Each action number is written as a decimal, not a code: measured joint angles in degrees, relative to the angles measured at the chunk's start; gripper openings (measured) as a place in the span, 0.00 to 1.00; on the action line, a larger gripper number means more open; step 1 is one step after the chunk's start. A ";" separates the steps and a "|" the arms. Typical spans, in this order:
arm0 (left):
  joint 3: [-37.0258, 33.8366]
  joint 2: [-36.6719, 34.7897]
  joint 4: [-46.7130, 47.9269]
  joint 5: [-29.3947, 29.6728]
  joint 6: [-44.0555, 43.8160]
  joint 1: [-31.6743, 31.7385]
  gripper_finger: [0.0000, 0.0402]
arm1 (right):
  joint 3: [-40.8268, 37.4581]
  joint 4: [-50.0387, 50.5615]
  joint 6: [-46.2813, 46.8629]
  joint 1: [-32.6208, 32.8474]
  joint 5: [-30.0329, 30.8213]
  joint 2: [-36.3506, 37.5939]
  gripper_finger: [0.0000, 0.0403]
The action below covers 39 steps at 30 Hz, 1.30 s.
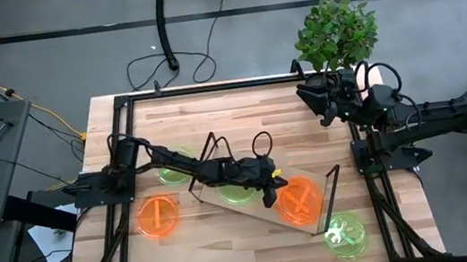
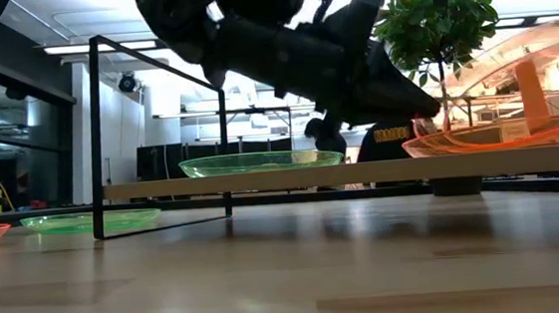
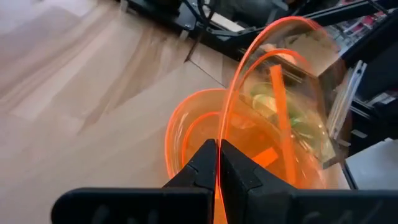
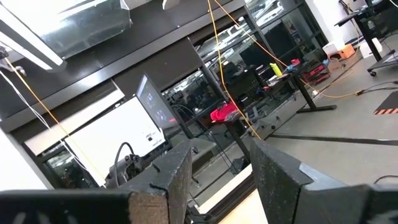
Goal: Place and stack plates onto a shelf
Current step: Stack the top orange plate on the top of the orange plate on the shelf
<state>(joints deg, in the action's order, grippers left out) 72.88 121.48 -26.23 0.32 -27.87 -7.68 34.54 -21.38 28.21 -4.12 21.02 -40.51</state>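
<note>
The shelf (image 1: 225,206) lies slantwise mid-table, its board (image 2: 261,181) raised on black frames. A green plate (image 1: 237,193) rests on it, and toward its right end lies an orange plate (image 3: 193,134). My left gripper (image 1: 270,191) reaches over the shelf and is shut on a second orange plate (image 3: 280,81), tilted steeply above the lying one. An orange plate (image 1: 157,217) and two green plates (image 1: 175,168) (image 1: 345,234) lie on the table. My right gripper (image 4: 214,180) waits open at the far right, beside the plant. My left gripper pinches the far left rim of the tilted orange plate between its two fingers (image 3: 202,165), coming from the table's left and slanting down. The plate stands steeply on edge over the lying orange plate. Whether its lower edge touches that plate I cannot tell.
A potted plant (image 1: 336,34) stands at the table's far right corner next to the right arm. The shelf's black end frames (image 1: 331,198) rise at both short ends. Black rails run along the table's left, far and right edges.
</note>
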 joint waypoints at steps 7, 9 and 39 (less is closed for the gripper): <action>0.00 0.35 0.61 -0.04 -1.45 0.17 0.00 | 0.00 0.39 -0.01 0.00 0.00 0.02 0.36; 0.00 -0.06 1.52 -0.04 -1.45 0.22 0.00 | 0.00 0.51 -0.09 0.00 0.00 0.02 0.36; -0.02 -15.27 7.84 -22.38 -0.98 13.98 0.33 | 0.00 0.12 1.79 0.03 -8.96 0.60 0.36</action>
<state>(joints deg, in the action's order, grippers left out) 72.86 106.21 -18.39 -22.07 -28.85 6.30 34.54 -21.26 30.00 -4.09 12.06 -39.92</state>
